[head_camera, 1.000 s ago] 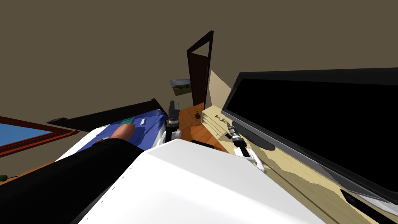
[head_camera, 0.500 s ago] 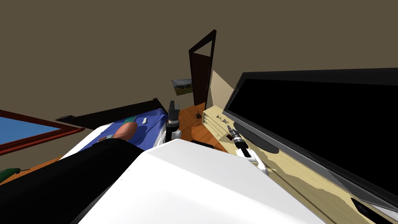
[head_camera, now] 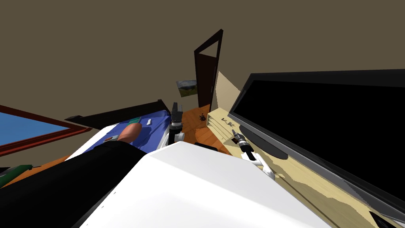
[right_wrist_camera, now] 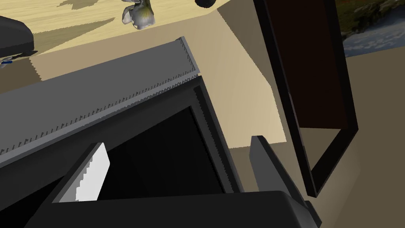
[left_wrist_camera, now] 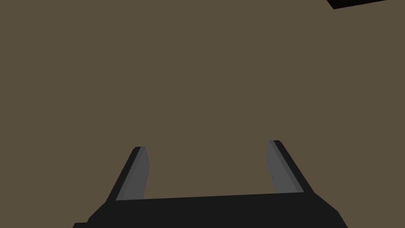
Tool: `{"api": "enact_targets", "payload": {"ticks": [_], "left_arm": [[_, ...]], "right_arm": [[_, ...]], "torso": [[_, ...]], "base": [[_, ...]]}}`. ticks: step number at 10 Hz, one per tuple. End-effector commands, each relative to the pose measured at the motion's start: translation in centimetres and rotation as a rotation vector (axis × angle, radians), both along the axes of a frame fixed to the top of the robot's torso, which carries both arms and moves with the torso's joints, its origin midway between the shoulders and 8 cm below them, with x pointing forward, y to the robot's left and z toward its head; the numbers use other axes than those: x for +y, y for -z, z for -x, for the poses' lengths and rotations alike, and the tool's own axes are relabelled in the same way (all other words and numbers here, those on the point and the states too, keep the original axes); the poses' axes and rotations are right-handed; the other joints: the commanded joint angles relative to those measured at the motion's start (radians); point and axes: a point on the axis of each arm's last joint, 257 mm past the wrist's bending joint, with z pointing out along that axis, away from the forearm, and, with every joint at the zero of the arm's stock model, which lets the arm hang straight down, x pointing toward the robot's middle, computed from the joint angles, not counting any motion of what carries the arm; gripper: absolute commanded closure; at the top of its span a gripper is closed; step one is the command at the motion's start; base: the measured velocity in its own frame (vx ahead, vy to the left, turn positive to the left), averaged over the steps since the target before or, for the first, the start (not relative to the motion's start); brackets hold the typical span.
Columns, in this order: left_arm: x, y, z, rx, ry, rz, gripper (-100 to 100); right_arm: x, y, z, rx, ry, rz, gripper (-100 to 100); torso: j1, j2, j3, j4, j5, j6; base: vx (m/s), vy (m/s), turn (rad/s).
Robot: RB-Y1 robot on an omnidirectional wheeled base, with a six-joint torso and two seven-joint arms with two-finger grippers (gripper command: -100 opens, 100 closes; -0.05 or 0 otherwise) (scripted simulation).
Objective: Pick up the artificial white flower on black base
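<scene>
Our right gripper (right_wrist_camera: 178, 141) hangs spread beside the TV (head_camera: 324, 118) edge. The flower (right_wrist_camera: 136, 15) stands at its 11 o'clock near the dresser's (head_camera: 292, 186) far edge (bare top between). Left gripper (left_wrist_camera: 207, 144) is spread too.

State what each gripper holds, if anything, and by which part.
Nothing is held. The left gripper and the right gripper are both open and empty; the white flower sits apart, beyond the right one.

My left gripper (left_wrist_camera: 207, 145) and right gripper (right_wrist_camera: 178, 141): each a dark box bearing two thin grey blades. My right forearm (head_camera: 245, 148), mid-frame: black, silver-ringed, white-linked.
</scene>
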Motion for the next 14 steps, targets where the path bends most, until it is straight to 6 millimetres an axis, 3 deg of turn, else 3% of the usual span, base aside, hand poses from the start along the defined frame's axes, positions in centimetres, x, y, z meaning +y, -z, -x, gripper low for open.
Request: {"api": "enact_targets", "payload": {"ticks": [1, 5, 6, 8, 14], "left_arm": [[0.0, 0.0, 0.0, 0.000, 0.000, 0.000, 0], [0.0, 0.0, 0.0, 0.000, 0.000, 0.000, 0], [0.0, 0.0, 0.0, 0.000, 0.000, 0.000, 0], [0.0, 0.0, 0.0, 0.000, 0.000, 0.000, 0], [0.0, 0.0, 0.0, 0.000, 0.000, 0.000, 0]], "right_arm": [[0.0, 0.0, 0.0, 0.001, 0.001, 0.000, -100], [0.0, 0.0, 0.0, 0.001, 0.001, 0.000, -100], [-1.5, 2.1, 1.8, 0.068, -0.001, 0.090, -100], [-2.9, 3.4, 2.9, 0.112, 0.000, 0.153, -100], [-9.8, 8.1, 9.0, 0.325, -0.007, 0.462, -100]], "torso": [[0.000, 0.000, 0.000, 0.000, 0.000, 0.000], [0.000, 0.000, 0.000, 0.000, 0.000, 0.000], [0.000, 0.000, 0.000, 0.000, 0.000, 0.000], [0.005, -0.006, -0.003, -0.001, 0.001, 0.000], [0.007, -0.006, -0.003, -0.001, 0.001, 0.000]], "base": [[-0.005, -0.012, -0.034], [0.000, 0.000, 0.000], [0.070, 0.064, 0.202], [0.099, 0.080, 0.139], [0.108, 0.081, 0.108]]}}
